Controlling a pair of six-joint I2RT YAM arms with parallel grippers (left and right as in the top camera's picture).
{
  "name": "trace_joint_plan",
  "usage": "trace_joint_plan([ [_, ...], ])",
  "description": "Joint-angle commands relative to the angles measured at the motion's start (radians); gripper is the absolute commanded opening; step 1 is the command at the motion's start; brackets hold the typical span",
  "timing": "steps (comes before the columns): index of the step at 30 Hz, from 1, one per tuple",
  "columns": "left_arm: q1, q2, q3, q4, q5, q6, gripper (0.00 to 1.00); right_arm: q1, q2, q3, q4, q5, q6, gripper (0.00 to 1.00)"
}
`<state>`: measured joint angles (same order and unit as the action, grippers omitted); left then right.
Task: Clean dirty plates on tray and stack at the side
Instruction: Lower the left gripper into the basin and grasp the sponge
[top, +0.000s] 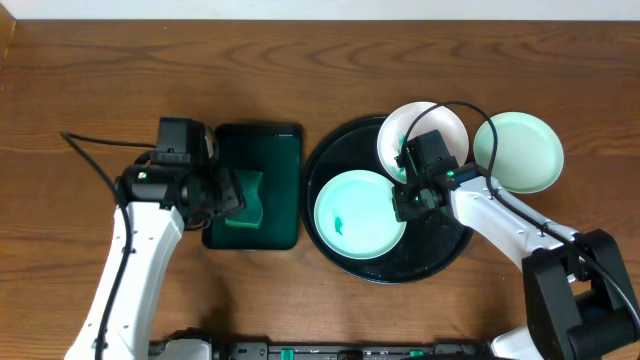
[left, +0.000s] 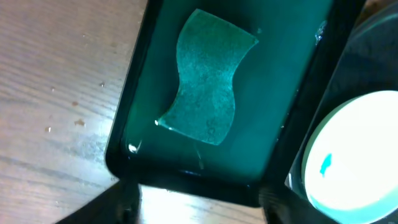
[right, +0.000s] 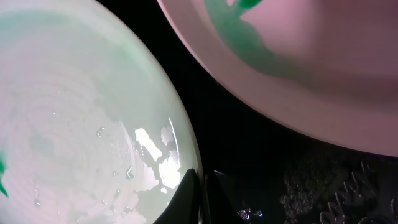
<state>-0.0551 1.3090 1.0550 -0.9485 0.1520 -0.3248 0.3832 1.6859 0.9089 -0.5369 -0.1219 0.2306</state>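
Observation:
The black tray (top: 441, 250) holds a pale mint plate (top: 360, 215) with a small green smear. A white plate (top: 425, 125) with green smears leans at the tray's far rim. A second mint plate (top: 520, 150) lies on the table to the right of the tray. My right gripper (top: 410, 200) is shut on the near mint plate's right rim (right: 81, 112), one finger inside and one outside (right: 202, 186). My left gripper (top: 235, 190) stands open over the dark green tray, its fingers apart (left: 199, 208) with nothing between them, short of the wavy green sponge (left: 208, 81).
The dark green rectangular tray (top: 270, 150) sits left of the black tray, its wet floor holding the sponge (top: 248, 198). Bare wooden table (top: 100, 80) lies around both trays. The right arm's cable arches over the white plate.

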Motion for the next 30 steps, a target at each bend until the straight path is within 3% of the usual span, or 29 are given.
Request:
trace_joint_plan([
  [1, 0.003, 0.051, -0.006, 0.035, -0.010, 0.017, 0.54, -0.003, 0.001, -0.004, -0.005, 0.072, 0.008, 0.01],
  [5, 0.003, 0.120, -0.006, 0.100, -0.010, 0.017, 0.47, -0.003, 0.001, -0.004, -0.006, 0.072, 0.008, 0.01],
  [15, 0.003, 0.279, -0.006, 0.188, -0.010, 0.018, 0.44, -0.003, 0.001, -0.004, -0.005, 0.072, 0.007, 0.01],
  [20, -0.005, 0.304, -0.006, 0.225, -0.003, 0.018, 0.38, -0.003, 0.001, -0.004, -0.005, 0.072, 0.007, 0.01],
  [30, -0.076, 0.306, -0.006, 0.243, -0.077, 0.017, 0.38, -0.003, 0.001, -0.004, -0.005, 0.072, 0.008, 0.01],
])
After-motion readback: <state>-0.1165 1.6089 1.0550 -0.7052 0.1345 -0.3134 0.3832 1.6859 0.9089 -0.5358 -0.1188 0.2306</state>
